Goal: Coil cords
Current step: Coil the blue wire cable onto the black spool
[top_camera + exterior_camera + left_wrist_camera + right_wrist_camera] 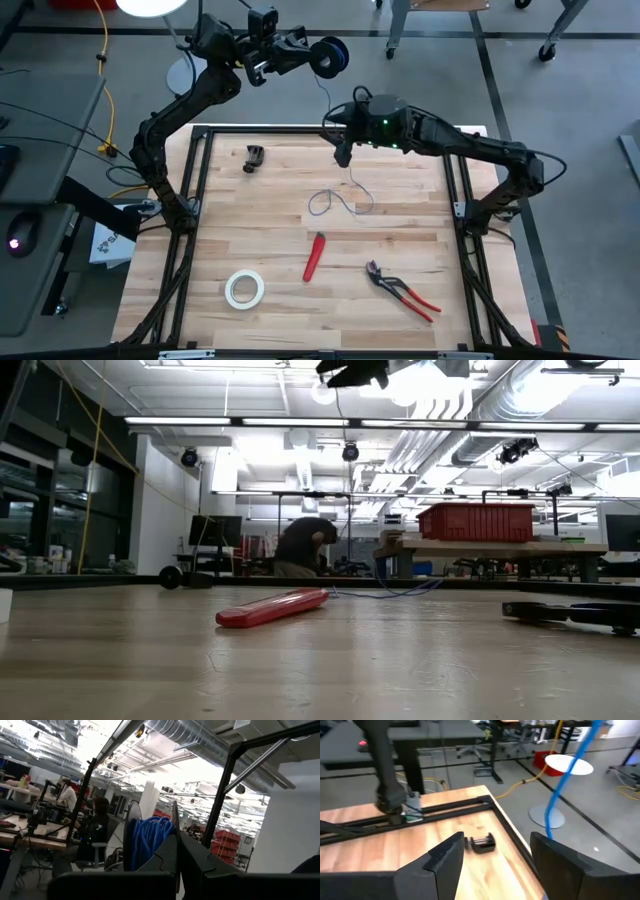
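A small black spool [328,57] wound with blue wire [150,837] hangs high over the table's far edge, with my left gripper [310,56] shut on it. From the spool the thin blue cord [324,95] drops past my right gripper [343,155]. It ends in loose loops [335,203] lying on the wooden table [420,230]. My right gripper [495,855] stands open above the table's far middle. In the right wrist view the cord [565,780] runs down beyond one finger [560,865], outside the gap. My left gripper pinches one thin black flange of the spool [175,822] between its two fingers [195,865], edge-on. The spool is lifted clear, and the cord hangs slack from it. My right gripper: I cannot tell whether the cord touches its finger.
On the table lie a black clamp [254,158] at the far left, a red-handled tool [315,256] in the middle, red-handled pliers [400,292] at the near right and a white tape roll [244,288] at the near left. A yellow cable [105,90] lies on the floor.
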Available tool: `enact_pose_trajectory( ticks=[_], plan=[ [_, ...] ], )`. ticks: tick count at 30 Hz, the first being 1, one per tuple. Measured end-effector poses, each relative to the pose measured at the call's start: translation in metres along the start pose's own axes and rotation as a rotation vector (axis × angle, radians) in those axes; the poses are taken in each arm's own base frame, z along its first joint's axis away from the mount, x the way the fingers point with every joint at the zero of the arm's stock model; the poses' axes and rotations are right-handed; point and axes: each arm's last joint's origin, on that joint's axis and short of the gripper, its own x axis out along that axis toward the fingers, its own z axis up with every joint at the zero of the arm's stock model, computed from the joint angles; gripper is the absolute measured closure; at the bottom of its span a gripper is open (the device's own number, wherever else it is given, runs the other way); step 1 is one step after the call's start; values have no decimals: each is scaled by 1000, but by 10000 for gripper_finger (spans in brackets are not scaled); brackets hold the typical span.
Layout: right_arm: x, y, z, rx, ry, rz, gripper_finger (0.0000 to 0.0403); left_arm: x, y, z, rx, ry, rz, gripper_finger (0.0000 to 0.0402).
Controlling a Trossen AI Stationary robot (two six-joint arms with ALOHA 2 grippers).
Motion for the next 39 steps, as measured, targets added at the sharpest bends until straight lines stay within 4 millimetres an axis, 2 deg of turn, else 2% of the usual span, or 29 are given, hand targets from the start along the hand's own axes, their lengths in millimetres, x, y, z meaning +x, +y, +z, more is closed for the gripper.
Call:
enact_pose_trajectory(
  ticks=[6,11,13,26,34,39],
  plan=[
    [-26,8,9,-3,-22,174,182,-3,2,2,25,-16,22,401],
    [-46,5,12,-42,-6,68,182,-5,3,3,27,-23,33,401],
    [-48,3,12,-61,-1,-4,182,-5,3,3,27,-23,32,401],
    [-15,-7,3,-83,23,-125,185,-4,4,3,6,-22,33,401],
    [-10,-7,3,-82,15,-138,235,-4,4,3,6,-21,33,401],
    [-5,-7,0,-83,21,-138,252,-4,3,3,6,-18,30,401]
  ],
)
